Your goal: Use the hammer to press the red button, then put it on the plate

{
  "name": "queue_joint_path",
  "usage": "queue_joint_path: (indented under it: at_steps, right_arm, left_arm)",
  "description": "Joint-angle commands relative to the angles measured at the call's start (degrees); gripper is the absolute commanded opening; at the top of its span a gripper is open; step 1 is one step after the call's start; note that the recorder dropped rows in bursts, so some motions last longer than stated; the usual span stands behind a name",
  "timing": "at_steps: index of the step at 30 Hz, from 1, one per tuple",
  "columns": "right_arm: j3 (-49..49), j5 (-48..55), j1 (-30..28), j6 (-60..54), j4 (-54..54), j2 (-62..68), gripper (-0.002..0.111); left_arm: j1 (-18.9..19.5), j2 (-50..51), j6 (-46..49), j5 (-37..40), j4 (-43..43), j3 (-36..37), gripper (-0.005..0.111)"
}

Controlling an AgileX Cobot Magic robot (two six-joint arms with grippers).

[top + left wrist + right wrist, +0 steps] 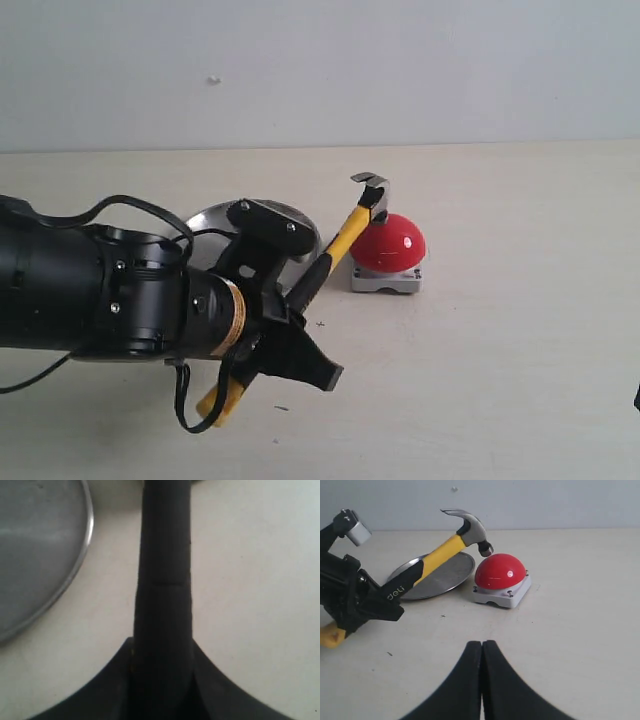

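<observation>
My left gripper [297,305] is shut on the black grip of the hammer [345,235], which slants up to the right. The yellow looped end sticks out behind the gripper. The hammer's dark head [472,530] hangs at the top of the red button [500,571]; I cannot tell whether it touches the dome. The red button [391,243] sits on its grey base right of the silver plate [205,218], which is half hidden by my arm. In the left wrist view the handle [162,575] runs out from the gripper [162,680] beside the plate's rim [80,565]. My right gripper [482,646] is shut and empty, well above the table, short of the button.
The pale tabletop [520,330] stretches right and in front of the button. A white wall [320,60] closes the back. My left arm's black body and cables [90,290] fill the left front of the table.
</observation>
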Motion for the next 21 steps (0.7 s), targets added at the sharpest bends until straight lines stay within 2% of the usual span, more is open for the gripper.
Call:
queue_joint_path:
  at_steps: [1, 9, 15, 21]
  right_arm:
    - [0.3, 0.1, 0.1, -0.1, 0.2, -0.3, 0.0]
    - [0.3, 0.1, 0.1, -0.1, 0.2, -0.3, 0.0]
    - [0.3, 0.1, 0.1, -0.1, 0.2, -0.3, 0.0]
    - [0.3, 0.1, 0.1, -0.1, 0.2, -0.3, 0.0]
  left_arm:
    - [-0.1, -8.3, 1.1, 1.0, -0.1, -1.3, 0.0]
    - [-0.1, -26.7, 1.1, 2.6, 0.3, -1.3, 0.0]
    - [0.5, -32.9, 1.1, 1.4, -2.8, -1.3, 0.0]
    - [7.2, -35.6, 0.9, -5.0, -8.6, -1.3, 0.0]
